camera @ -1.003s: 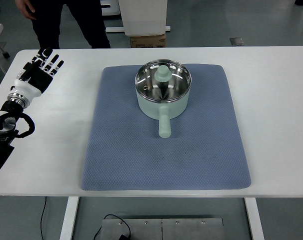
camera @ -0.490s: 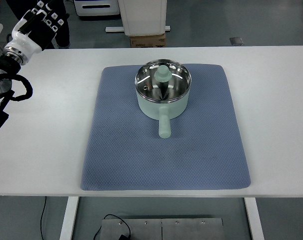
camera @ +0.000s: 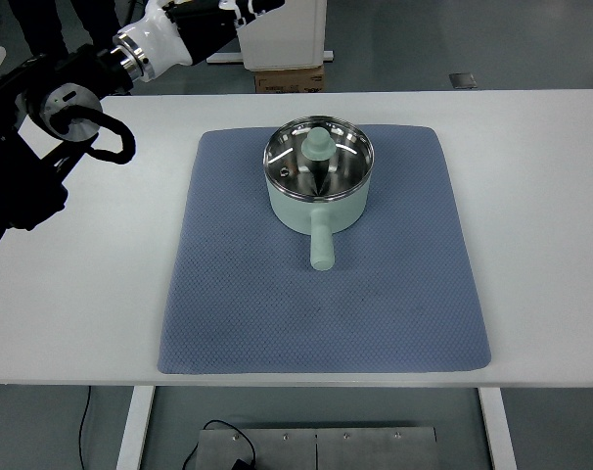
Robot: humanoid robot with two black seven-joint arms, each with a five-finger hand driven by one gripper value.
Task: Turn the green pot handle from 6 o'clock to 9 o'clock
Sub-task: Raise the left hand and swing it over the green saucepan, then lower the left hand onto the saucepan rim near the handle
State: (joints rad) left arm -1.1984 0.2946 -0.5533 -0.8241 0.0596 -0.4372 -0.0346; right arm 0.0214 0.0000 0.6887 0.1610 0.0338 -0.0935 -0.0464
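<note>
We see the pot [camera: 319,176] on the mat [camera: 324,294], handle [camera: 322,243] toward us; left hand [camera: 213,12] raised far-left, fingers cut off, state unclear.

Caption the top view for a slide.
Lidded mint-green saucepan on blue quilted mat, its handle at 6 o'clock; left hand raised beyond the white table.

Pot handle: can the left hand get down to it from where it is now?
Probably yes. The pot handle points toward the robot over the blue mat, with nothing beside it. The left hand is raised beyond the table's far edge, with the pot's lidded body between.
</note>
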